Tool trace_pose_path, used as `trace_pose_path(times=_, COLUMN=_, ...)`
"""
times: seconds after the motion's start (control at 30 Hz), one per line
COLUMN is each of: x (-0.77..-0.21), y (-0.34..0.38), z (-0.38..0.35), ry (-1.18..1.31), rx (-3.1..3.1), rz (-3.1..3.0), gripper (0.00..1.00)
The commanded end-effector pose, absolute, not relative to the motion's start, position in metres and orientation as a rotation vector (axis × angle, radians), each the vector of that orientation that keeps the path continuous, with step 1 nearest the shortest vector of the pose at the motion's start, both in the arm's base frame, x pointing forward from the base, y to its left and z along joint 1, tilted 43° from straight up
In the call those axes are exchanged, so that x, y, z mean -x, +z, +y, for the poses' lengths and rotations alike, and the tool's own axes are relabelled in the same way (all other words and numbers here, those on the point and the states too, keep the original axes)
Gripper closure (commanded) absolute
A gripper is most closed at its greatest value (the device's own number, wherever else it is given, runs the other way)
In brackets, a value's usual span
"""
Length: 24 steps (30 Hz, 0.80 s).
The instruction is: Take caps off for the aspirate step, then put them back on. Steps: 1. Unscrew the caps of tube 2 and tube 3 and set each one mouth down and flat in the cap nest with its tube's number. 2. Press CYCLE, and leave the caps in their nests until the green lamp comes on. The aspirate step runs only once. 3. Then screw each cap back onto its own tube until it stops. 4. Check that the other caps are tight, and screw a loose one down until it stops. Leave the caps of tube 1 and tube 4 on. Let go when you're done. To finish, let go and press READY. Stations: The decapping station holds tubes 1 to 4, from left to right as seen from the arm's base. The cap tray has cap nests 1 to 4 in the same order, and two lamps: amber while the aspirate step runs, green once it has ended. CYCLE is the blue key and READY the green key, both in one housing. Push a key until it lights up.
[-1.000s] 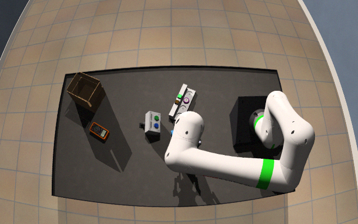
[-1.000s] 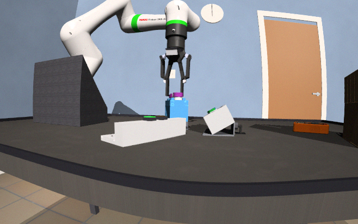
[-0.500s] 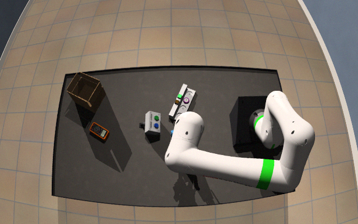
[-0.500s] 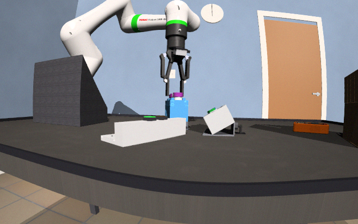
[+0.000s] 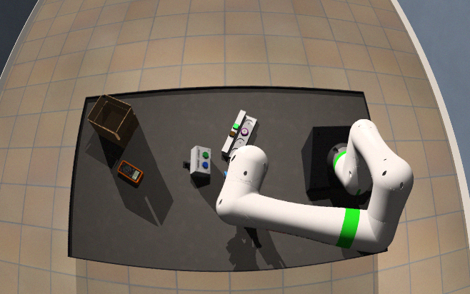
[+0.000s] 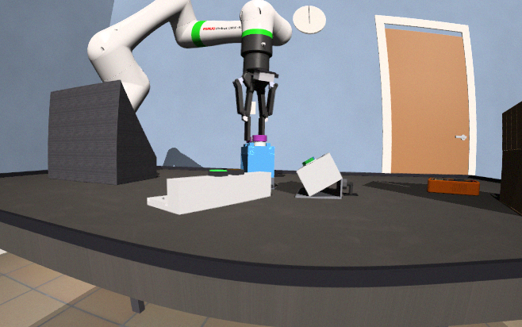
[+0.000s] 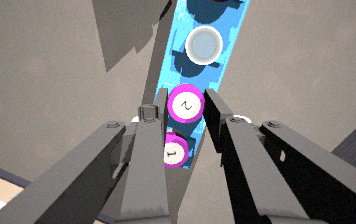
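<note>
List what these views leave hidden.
Top: the arm covers the tubes and part of the cap tray.
Exterior: the tray's wall hides its nests.
Wrist: tube 4 is cut off by the top edge; whether cap 2, between the gripper's fingers, is screwed tight cannot be seen.

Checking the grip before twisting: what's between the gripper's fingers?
Cap 2, magenta, sits between the fingers of the gripper, one finger at each side; the wrist view shows it.

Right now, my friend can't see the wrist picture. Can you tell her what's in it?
Two dark grey pincer fingers close on a round magenta cap marked 2, seated on a tube in a bright blue holder. Nearer sits a magenta cap marked 1; beyond stands an uncapped white-rimmed tube.
</note>
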<state>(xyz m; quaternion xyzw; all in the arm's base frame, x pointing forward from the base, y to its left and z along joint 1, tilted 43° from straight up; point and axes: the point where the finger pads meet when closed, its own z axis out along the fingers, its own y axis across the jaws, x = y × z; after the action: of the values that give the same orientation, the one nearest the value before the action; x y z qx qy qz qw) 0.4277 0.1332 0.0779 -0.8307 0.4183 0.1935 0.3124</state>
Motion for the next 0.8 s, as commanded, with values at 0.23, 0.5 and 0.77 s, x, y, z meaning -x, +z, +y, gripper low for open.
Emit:
trace_pose_path(times=0.23, x=-0.4283, y=0.0782, z=0.1326, ry=0.552, rx=2.144, rz=1.218, gripper=0.7)
trace_pose_path(times=0.5, x=-0.4283, y=0.0781, z=0.1328, ry=0.717, rx=1.905, rz=1.659, gripper=0.7)
trace_pose_path(times=0.77, x=-0.4282, y=0.0778, z=0.1329, ry=0.724, rx=1.892, rz=1.678, gripper=0.7)
